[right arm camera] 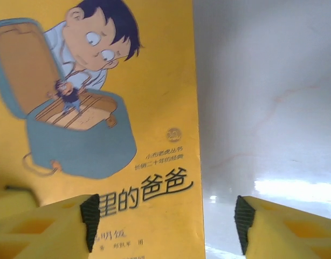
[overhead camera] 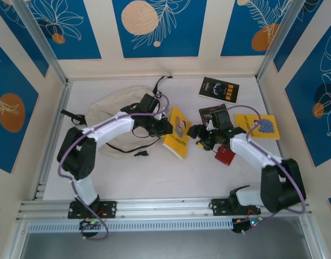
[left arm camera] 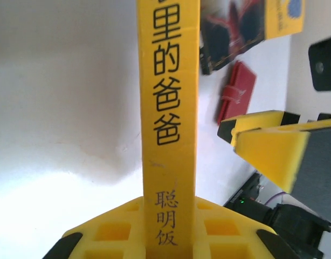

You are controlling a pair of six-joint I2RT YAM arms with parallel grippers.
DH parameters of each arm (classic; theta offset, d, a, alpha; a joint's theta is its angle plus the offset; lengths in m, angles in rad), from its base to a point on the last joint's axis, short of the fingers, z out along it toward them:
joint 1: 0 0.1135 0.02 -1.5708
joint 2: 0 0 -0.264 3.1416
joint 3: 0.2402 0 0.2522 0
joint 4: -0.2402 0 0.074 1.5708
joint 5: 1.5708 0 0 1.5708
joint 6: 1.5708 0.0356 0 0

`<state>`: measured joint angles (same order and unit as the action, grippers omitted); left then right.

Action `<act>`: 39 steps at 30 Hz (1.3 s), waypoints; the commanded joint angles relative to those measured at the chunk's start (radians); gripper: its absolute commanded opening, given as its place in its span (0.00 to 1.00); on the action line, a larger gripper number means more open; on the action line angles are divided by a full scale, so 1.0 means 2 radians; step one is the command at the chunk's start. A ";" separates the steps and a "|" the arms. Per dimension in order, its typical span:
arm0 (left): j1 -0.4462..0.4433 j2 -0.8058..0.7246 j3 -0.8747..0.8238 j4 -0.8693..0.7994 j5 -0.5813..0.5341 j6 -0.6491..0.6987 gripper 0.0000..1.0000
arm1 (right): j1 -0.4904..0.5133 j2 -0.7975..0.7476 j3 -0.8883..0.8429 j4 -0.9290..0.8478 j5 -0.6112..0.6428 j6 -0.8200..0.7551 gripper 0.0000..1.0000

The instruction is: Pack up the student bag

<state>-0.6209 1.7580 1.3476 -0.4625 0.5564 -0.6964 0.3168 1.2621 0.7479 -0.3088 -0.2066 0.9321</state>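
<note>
The cream backpack (overhead camera: 110,105) lay in the upper left of the table (overhead camera: 154,178) in the overhead view, partly under my left arm (overhead camera: 109,129). Just right of it, near the frame's centre, my left gripper (overhead camera: 165,128) was pinched narrow on the spine of a yellow picture book (overhead camera: 178,133). My right gripper (overhead camera: 200,133) stood wide at the book's far edge, gripping nothing. Further right lay two black books (overhead camera: 219,89) (overhead camera: 215,115), a yellow-and-blue book (overhead camera: 265,127) and a red notebook (overhead camera: 226,155).

We see near strip of table (overhead camera: 171,181) free, wide passage. Centre blocked by yellow book (overhead camera: 178,132). Right side crowded: black book (overhead camera: 215,115), red notebook (overhead camera: 226,155). Left back filled by student bag (overhead camera: 114,102).
</note>
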 commanded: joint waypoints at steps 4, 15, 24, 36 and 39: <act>0.046 -0.110 -0.027 0.039 -0.035 -0.023 0.00 | 0.034 -0.071 -0.039 0.125 -0.034 0.106 0.82; 0.087 -0.229 -0.129 0.213 -0.151 -0.209 0.00 | 0.164 0.001 -0.022 0.385 0.033 0.297 0.95; 0.087 -0.281 -0.176 0.269 -0.188 -0.288 0.00 | 0.208 0.078 0.017 0.495 0.105 0.371 0.95; 0.088 -0.299 -0.212 0.324 -0.189 -0.347 0.00 | 0.234 0.148 0.040 0.619 0.166 0.425 0.75; 0.090 -0.302 -0.216 0.326 -0.189 -0.350 0.00 | 0.235 0.163 0.043 0.631 0.167 0.439 0.65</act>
<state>-0.4515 1.1873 0.9077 0.0589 0.1783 -1.3643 0.7799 1.5673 0.8177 0.8459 0.0689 1.7714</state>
